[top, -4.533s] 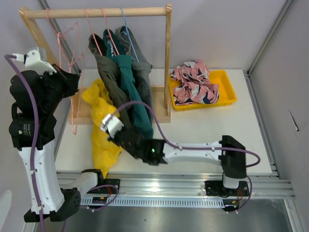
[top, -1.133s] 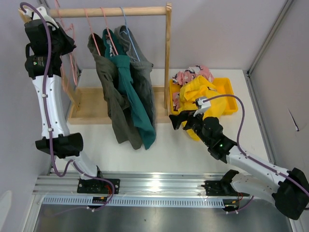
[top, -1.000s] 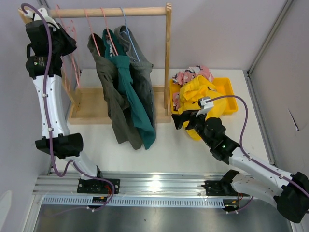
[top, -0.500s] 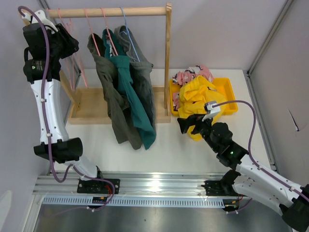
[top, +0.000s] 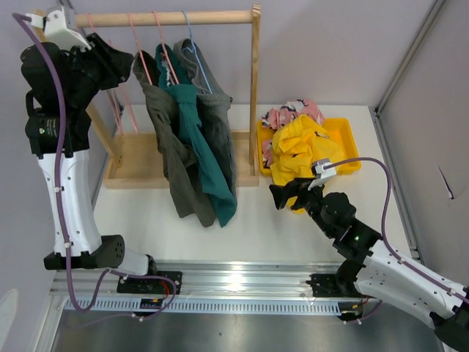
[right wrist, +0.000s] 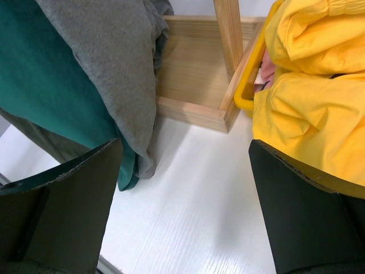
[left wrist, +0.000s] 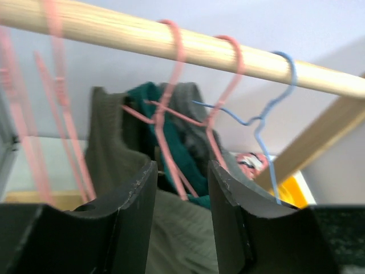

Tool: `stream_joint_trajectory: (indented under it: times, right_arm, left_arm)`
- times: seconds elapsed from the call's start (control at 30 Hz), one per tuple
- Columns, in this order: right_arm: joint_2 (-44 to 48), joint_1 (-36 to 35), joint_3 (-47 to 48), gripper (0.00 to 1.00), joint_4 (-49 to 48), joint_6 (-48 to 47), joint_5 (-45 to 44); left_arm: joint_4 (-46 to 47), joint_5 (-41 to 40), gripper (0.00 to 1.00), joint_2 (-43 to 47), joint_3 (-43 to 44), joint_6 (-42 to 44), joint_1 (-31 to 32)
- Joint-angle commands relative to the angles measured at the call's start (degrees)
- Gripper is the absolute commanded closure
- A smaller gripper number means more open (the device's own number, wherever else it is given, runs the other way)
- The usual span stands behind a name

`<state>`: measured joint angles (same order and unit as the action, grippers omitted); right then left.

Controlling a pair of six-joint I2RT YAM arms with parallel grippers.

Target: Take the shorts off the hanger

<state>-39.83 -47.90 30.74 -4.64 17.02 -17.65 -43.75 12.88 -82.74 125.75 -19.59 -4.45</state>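
Three shorts hang on the wooden rail: olive green, teal and grey, on two pink hangers and a blue hanger. My left gripper is up by the rail, just left of the olive shorts. It is open, and a pink hanger wire shows beyond the gap, not gripped. The yellow shorts lie heaped on the pink patterned shorts in the yellow tray. My right gripper is wide open and empty, in front of the tray, above the table.
Empty pink hangers dangle at the rail's left end, beside my left arm. The rack's wooden base and right post stand between the hanging shorts and the tray. The yellow shorts spill over the tray's front rim.
My left gripper moved up toward the rail, its jaws now apart. My right gripper moved right to the tray and opened, leaving the yellow shorts there.
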Motion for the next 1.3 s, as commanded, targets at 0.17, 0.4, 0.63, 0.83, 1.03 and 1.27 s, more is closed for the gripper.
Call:
stream_joint_trajectory:
  times: [0.17,0.4,0.63,0.83,1.03,1.27]
  right_arm:
    - [3.36,-2.99,0.02,0.01,2.53,0.47,-5.46]
    - [6.52,-3.25,-0.15,0.01,5.95,-0.14,-7.92]
    - [7.14,-3.25,0.11,0.01,7.46,-0.58,-8.63]
    - [5.56,-3.25,-0.07,0.01,5.97,-0.58,-8.02]
    - [3.89,-3.34,-0.24,0.01,5.35,-0.32,-7.31]
    - [3.09,-3.43,-0.42,0.01,3.5,-0.23,-7.31]
  left_arm:
    - [1.47,-1.63,0.57,-6.02,0.99,-2.03,6.38]
    - [2.44,-4.27,0.59,-9.01,0.37,-2.03,8.14]
    - [3.22,-7.17,0.6,-9.03,-0.68,-1.59,9.63]
    - [4.46,-8.57,0.6,-5.24,-2.09,-0.71,9.81]
    - [3.58,-10.95,0.59,-3.31,-2.18,1.05,9.81]
    - [3.23,-12.62,0.59,-3.39,-2.79,2.02,9.81]
